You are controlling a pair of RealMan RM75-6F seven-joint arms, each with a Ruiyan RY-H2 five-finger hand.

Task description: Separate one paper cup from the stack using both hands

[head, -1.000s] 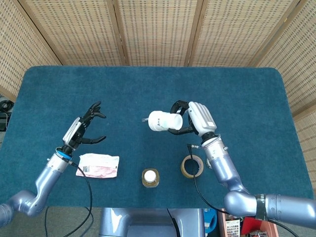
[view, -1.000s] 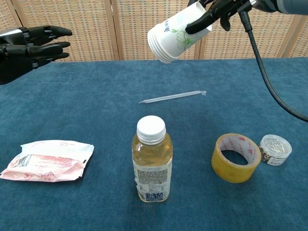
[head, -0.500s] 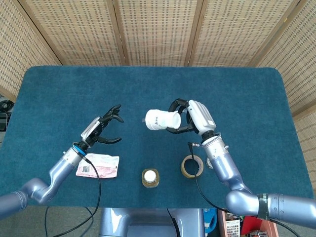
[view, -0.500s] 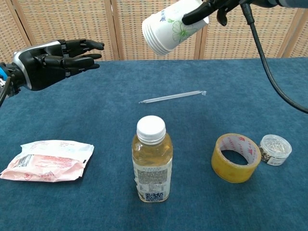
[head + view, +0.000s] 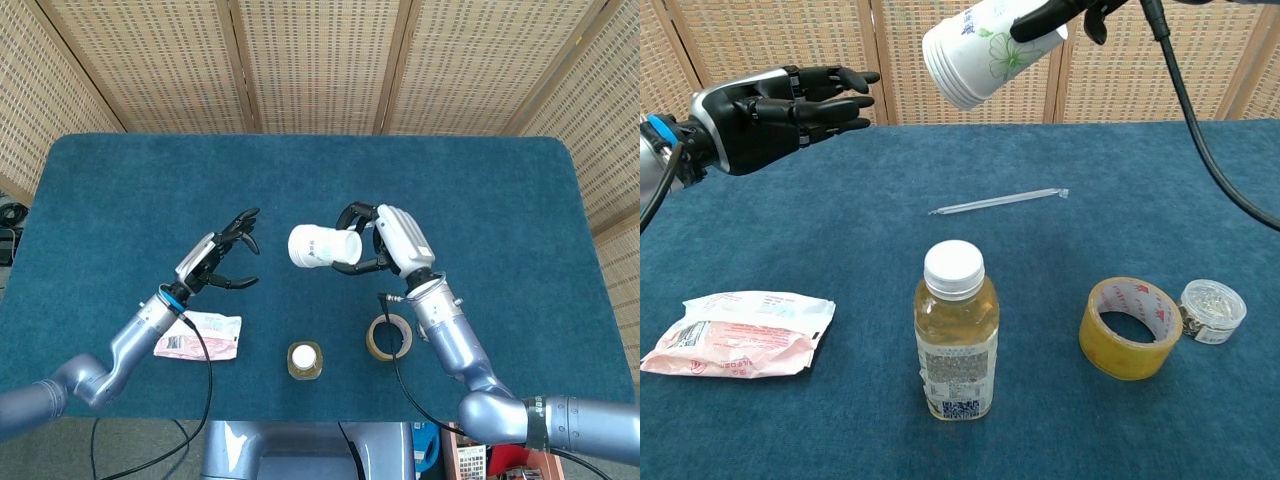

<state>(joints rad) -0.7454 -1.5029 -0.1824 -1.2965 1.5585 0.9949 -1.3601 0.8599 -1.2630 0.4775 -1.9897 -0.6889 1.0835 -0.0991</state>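
A stack of white paper cups [image 5: 318,247] [image 5: 980,55] with a green print hangs tilted above the table, its rim end pointing left. My right hand [image 5: 392,240] grips the stack at its bottom end; in the chest view only the dark fingers [image 5: 1045,12] show at the top edge. My left hand [image 5: 222,262] [image 5: 780,100] hovers a short way to the left of the stack, fingers spread toward it, holding nothing. A gap remains between its fingertips and the cups.
On the blue table lie a capped bottle of amber liquid [image 5: 956,343], a yellow tape roll [image 5: 1129,327], a small clear tub [image 5: 1212,309], a wrapped straw [image 5: 998,201] and a pink-white packet [image 5: 737,333]. A cable [image 5: 1200,120] hangs from the right arm.
My left hand has moved right toward the cup stack, staying open. My right hand has carried the stack a little left and higher.
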